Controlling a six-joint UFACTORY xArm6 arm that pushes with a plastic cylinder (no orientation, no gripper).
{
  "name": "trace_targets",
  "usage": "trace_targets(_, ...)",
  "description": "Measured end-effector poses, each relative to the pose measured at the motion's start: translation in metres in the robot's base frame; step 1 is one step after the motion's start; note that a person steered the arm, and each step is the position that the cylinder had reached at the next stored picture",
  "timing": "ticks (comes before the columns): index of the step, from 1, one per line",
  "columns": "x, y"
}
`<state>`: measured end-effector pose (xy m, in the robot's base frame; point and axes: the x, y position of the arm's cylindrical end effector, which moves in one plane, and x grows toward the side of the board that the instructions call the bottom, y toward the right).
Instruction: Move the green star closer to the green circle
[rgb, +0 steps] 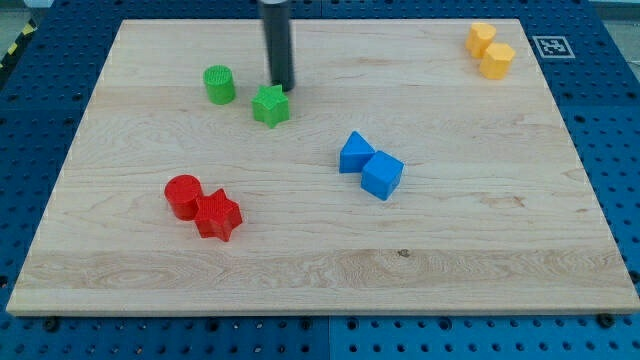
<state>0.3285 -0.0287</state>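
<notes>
Dark rod upright, entering from view's top; my tip (283, 88) down at board.

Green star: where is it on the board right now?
The green star sits in the view's upper left part of the board, just right of the green circle, with my tip at its upper right edge.

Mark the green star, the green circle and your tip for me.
green star (270, 106): camera view, on its top face.
green circle (219, 82): camera view, on its round top.
my tip (283, 88): camera view, the rod's very end, just above and right of the star.
</notes>
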Motion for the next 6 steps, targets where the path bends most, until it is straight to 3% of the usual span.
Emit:
trace_targets(1,0.033,0.054)
trace_targets(2,0.053,0.036)
trace_targets(3,0.05,-0.017)
trace_targets(6,0.05,-0.065)
